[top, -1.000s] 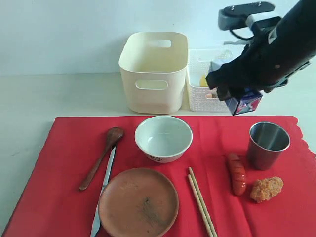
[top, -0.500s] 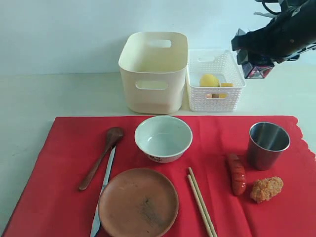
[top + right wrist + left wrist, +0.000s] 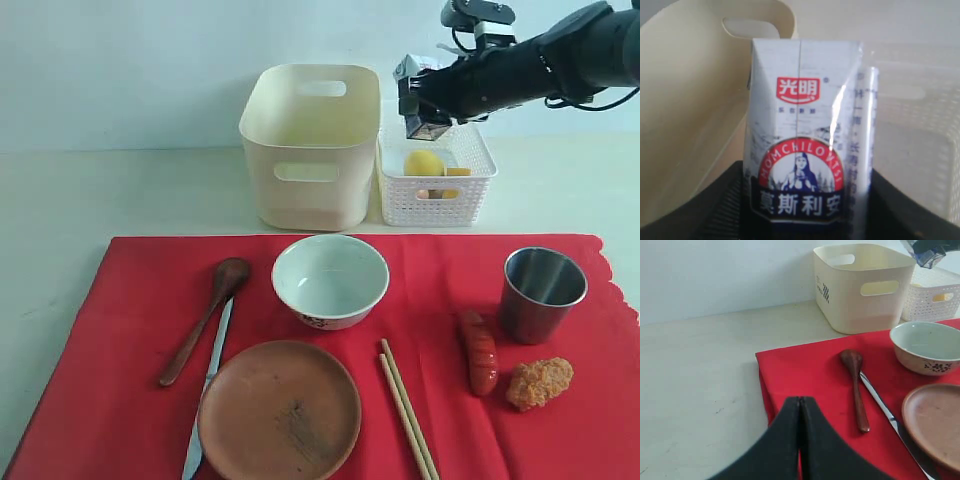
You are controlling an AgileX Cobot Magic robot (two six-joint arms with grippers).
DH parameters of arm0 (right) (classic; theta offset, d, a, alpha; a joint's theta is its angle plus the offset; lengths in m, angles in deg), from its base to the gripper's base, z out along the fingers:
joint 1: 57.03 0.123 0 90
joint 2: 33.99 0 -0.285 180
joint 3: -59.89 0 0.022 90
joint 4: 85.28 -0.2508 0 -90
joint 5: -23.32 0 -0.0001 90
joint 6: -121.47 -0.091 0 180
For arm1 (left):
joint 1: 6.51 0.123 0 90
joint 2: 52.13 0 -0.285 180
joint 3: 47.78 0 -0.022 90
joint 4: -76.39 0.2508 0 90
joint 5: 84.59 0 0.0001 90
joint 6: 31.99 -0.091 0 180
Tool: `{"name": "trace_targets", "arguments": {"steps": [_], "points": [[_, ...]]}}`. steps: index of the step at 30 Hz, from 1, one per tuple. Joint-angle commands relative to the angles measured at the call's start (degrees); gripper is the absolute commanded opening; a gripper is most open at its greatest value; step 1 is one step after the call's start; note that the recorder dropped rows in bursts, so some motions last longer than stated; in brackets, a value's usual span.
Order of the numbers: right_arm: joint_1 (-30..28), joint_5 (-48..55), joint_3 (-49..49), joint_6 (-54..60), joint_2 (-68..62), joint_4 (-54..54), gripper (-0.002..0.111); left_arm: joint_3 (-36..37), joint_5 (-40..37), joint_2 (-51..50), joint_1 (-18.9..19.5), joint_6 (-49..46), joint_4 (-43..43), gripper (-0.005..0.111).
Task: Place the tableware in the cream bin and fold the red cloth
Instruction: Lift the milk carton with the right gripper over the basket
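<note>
Across the near half of the table we see the red cloth (image 3: 130, 300) spread flat and unfolded, its scalloped edge on the right. Behind it, off the cloth, the cream bin (image 3: 310, 190) stands upright, and the lower white perforated basket (image 3: 440, 205) sits just beside it on the right.

All the tableware lies on the cloth. The round brown plate (image 3: 280, 410) is at the near edge, left of the middle. The white bowl (image 3: 330, 280) stands upright just behind the plate, in front of the bin. The steel cup (image 3: 542, 293) stands upright towards the right side. The dark wooden spoon (image 3: 205, 320) lies slanted left of the plate. The silver knife (image 3: 207, 390) runs alongside the spoon, between it and the plate. The wooden chopsticks (image 3: 407, 408) lie as a pair just right of the plate.

Between chopsticks and cup lies a sausage (image 3: 480, 352), with a nugget (image 3: 540, 382) just to its right. A lemon (image 3: 423, 163) rests inside the basket.

The right gripper (image 3: 432, 100) is clamped on a small blue-white carton (image 3: 802, 125). We see the carton held in the air over the basket's end nearest the cream bin.

The left gripper (image 3: 800, 407) has its fingers pressed together on nothing, above the cloth's left edge and apart from the spoon.
</note>
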Motion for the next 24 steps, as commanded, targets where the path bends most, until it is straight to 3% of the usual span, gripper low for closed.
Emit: {"name": "trace_targets", "arguments": {"steps": [1,15,24], "points": [[-0.25,-1.54,-6.14,3.75,-3.99,-1.42,0.000,0.16,0.39,0.35,0.19,-0.06,0.04,0.000],[-0.25,-12.02,-11.94,8.81,-9.59,10.87,0.000,0.16,0.39,0.35,0.19,-0.06,0.04,0.000],[-0.25,-15.56,-11.94,12.45,-10.00,11.27,0.001,0.16,0.39,0.35,0.19,-0.06,0.04,0.000]]}}
